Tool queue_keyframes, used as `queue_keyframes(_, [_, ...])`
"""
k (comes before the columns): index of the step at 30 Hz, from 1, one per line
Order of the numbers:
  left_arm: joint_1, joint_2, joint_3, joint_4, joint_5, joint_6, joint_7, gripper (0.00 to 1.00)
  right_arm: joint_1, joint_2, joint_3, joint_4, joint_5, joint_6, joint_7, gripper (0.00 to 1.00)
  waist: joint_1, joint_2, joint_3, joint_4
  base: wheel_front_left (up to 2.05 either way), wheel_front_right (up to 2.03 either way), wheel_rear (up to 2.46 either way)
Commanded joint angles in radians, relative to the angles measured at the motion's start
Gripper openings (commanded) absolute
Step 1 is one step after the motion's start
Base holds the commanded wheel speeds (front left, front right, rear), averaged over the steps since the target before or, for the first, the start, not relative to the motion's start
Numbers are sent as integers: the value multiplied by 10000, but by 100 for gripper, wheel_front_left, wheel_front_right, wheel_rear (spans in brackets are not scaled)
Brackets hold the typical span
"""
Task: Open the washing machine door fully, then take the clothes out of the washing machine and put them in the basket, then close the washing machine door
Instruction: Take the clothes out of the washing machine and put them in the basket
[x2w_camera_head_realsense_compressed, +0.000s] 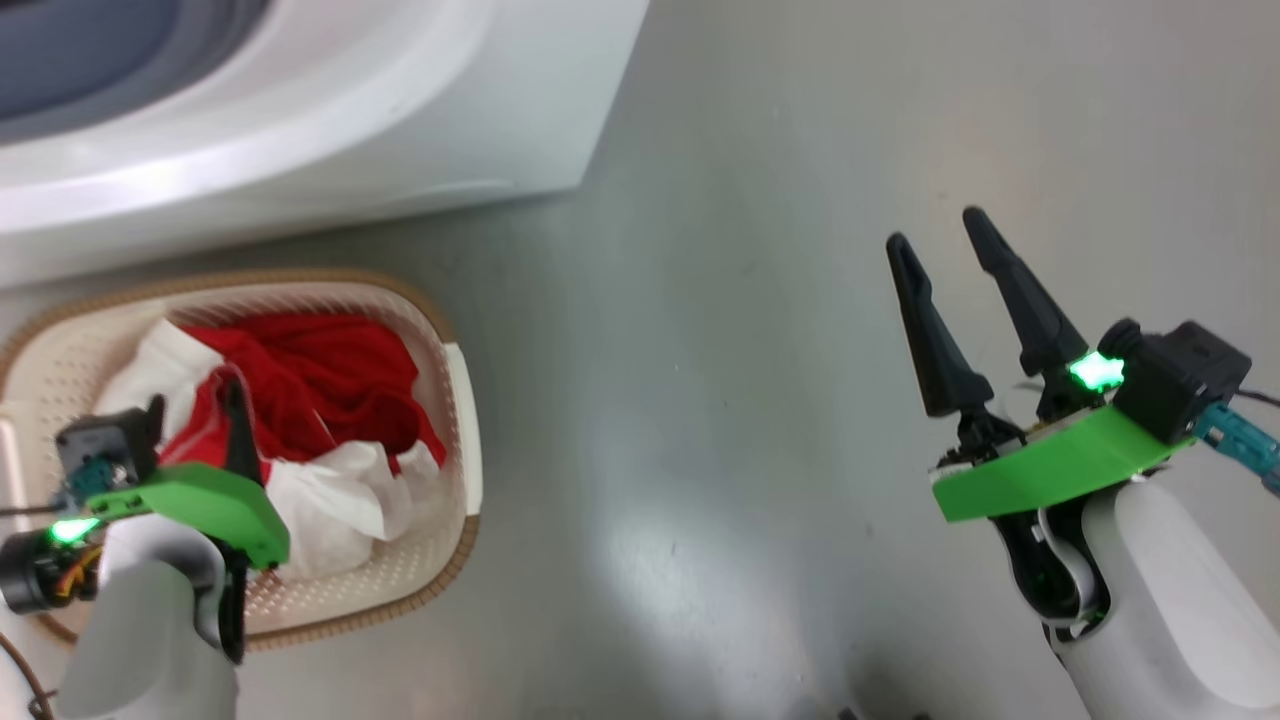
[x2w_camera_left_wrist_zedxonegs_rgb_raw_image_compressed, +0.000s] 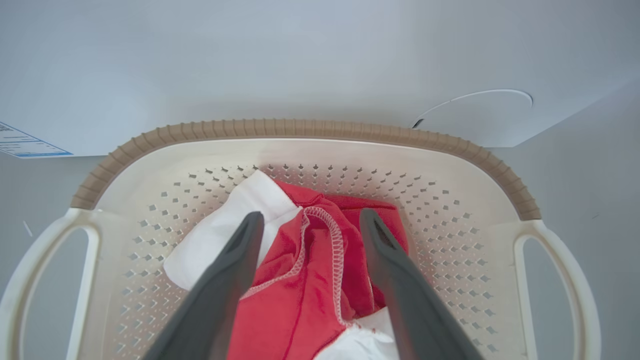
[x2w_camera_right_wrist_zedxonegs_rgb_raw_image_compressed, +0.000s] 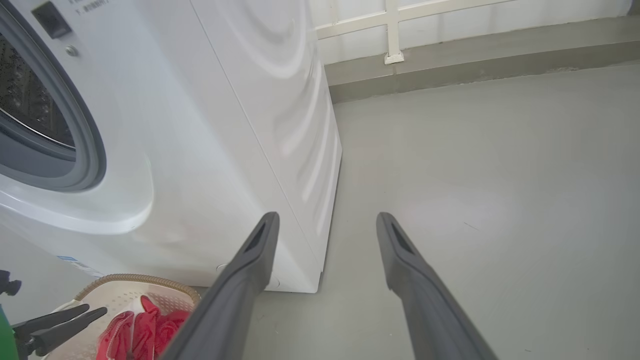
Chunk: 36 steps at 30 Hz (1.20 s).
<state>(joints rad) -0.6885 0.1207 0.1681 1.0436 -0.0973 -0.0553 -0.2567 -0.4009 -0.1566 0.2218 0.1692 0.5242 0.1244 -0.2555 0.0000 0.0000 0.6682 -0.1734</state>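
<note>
The left gripper (x2w_camera_left_wrist_zedxonegs_rgb_raw_image_compressed: 310, 215) is hanging with its two fingers spread wide and gripping nothing. The red and white clothes (x2w_camera_left_wrist_zedxonegs_rgb_raw_image_compressed: 300, 310) are lying loose beneath and between them, inside the cream basket (x2w_camera_left_wrist_zedxonegs_rgb_raw_image_compressed: 300, 127), which is sitting on the floor just in front of the washing machine (x2w_camera_right_wrist_zedxonegs_rgb_raw_image_compressed: 225, 125). The right gripper (x2w_camera_right_wrist_zedxonegs_rgb_raw_image_compressed: 325, 217) is likewise gaping empty over bare grey floor (x2w_camera_right_wrist_zedxonegs_rgb_raw_image_compressed: 475, 175). By the look of it, the drop is finishing. The left arm should be rising straight up, fingertips staying clear of the stitched hem so nothing is dragging out, before turning to the door.
</note>
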Motion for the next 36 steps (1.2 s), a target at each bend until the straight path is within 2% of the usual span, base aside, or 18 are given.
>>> queue_keyframes(1, [586, 208, 281, -352, -123, -84, -51, 100, 474, -124, 148, -144, 15, 63, -63, 100, 0, 0, -684, 184, 0, 0, 0])
queue_keyframes(20, [2859, -463, 531, -3896, -28, -621, -51, 100, 1786, -475, -80, 114, -8, 63, -63, 100, 0, 0, -3267, 553, 0, 0, 0])
queue_keyframes(36, [4527, -681, 56, -6406, -30, -737, -51, 100, 2787, -668, -388, 150, -43, 63, -63, 100, 0, 0, -4627, 693, 0, 0, 0])
